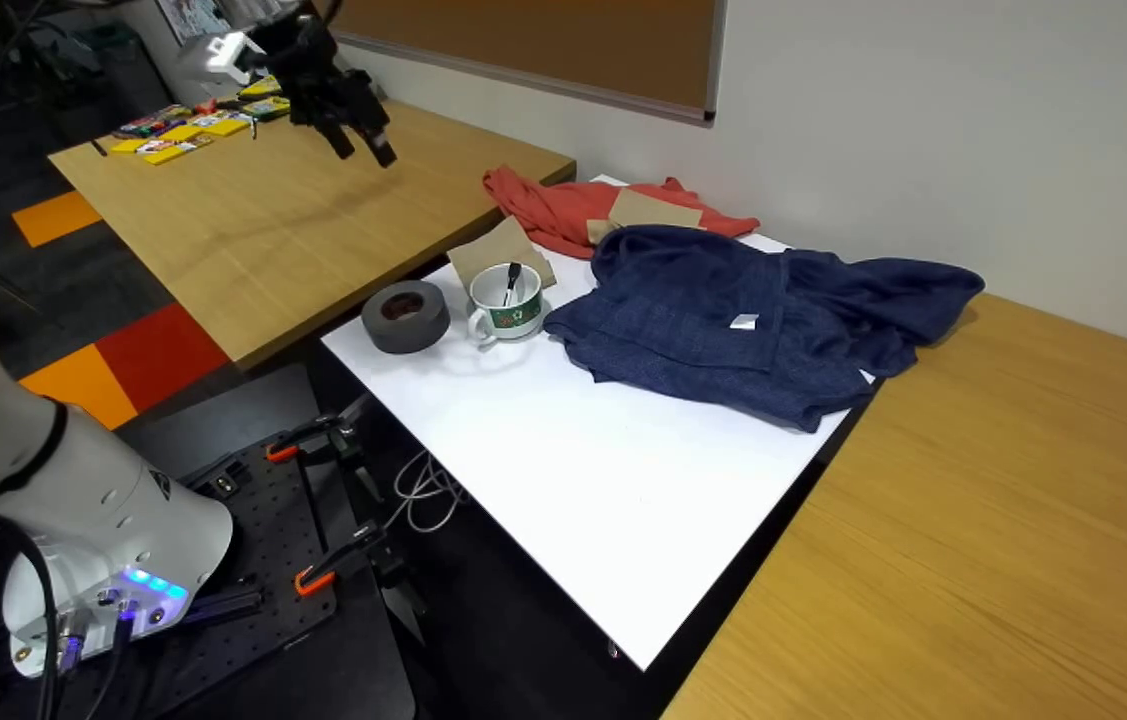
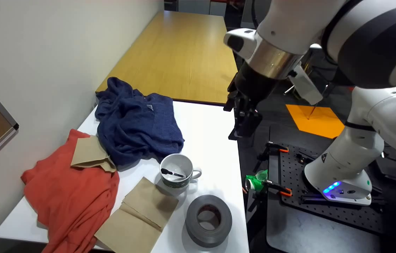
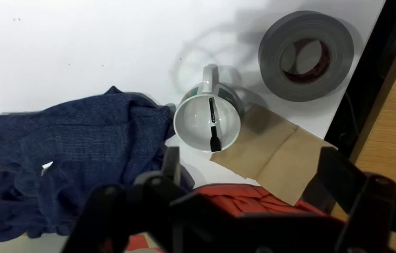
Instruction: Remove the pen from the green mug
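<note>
The green mug (image 1: 515, 320) is white with a green patterned band. It stands upright on the white tabletop; it also shows in an exterior view (image 2: 174, 162) and in the wrist view (image 3: 194, 121). The pen (image 1: 511, 286), black and white, leans inside the mug, its thick black end at the rim; it also shows in an exterior view (image 2: 173, 173) and in the wrist view (image 3: 213, 123). My gripper (image 3: 250, 158) is open and empty, raised well above the table and apart from the mug; it shows in both exterior views (image 1: 363, 150) (image 2: 232, 122).
A grey tape roll (image 1: 378, 325) lies beside the mug near the table edge. Brown paper (image 3: 278, 151) lies by the mug's other side. A navy cloth (image 1: 693, 310) is close to the mug, and a red cloth (image 2: 78, 200) lies along the wall side.
</note>
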Motion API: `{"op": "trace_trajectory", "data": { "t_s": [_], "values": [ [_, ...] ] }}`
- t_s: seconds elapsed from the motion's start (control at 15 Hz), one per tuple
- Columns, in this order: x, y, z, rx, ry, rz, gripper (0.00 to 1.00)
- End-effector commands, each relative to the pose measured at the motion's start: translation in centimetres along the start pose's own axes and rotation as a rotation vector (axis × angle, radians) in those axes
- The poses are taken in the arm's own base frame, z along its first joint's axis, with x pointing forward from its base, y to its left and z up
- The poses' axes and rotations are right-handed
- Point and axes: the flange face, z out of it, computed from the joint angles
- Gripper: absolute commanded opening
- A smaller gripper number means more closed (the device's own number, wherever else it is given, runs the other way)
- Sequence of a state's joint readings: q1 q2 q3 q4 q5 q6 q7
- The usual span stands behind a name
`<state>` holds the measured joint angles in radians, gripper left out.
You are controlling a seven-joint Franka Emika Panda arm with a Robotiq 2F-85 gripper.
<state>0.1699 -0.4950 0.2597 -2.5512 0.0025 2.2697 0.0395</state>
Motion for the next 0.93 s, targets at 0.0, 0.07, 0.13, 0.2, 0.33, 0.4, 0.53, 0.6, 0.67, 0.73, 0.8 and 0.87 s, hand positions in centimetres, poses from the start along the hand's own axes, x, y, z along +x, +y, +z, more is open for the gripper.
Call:
{"op": "trace_trajectory", "data": {
  "t_s": [0.0,0.07,0.13,0.2,0.33,0.4,0.53,0.6,0.67,0.73,0.8,0.87],
  "values": [
    [2.1,-0.9,3.9,0.032,-0.002,-0.061,1.0],
    [2.5,-1.0,5.1,0.037,-0.005,-0.074,1.0],
    [2.8,-1.0,6.2,0.042,-0.007,-0.08,1.0],
    [3.2,-0.9,7.4,0.044,-0.009,-0.084,1.0],
    [3.7,-0.8,9.6,0.047,-0.012,-0.1,1.0],
    [3.9,-0.8,10.6,0.047,-0.012,-0.108,1.0],
    [4.4,-0.7,12.5,0.047,-0.018,-0.121,1.0],
    [4.6,-0.6,13.3,0.049,-0.027,-0.126,1.0],
    [4.9,-0.8,13.8,0.06,-0.042,-0.128,1.0],
    [5.0,-1.1,14.1,0.066,-0.066,-0.127,1.0],
    [3.9,-1.1,13.6,0.06,-0.053,-0.107,1.0],
    [4.1,-1.2,14.1,0.065,-0.06,-0.107,1.0]
  ]
}}
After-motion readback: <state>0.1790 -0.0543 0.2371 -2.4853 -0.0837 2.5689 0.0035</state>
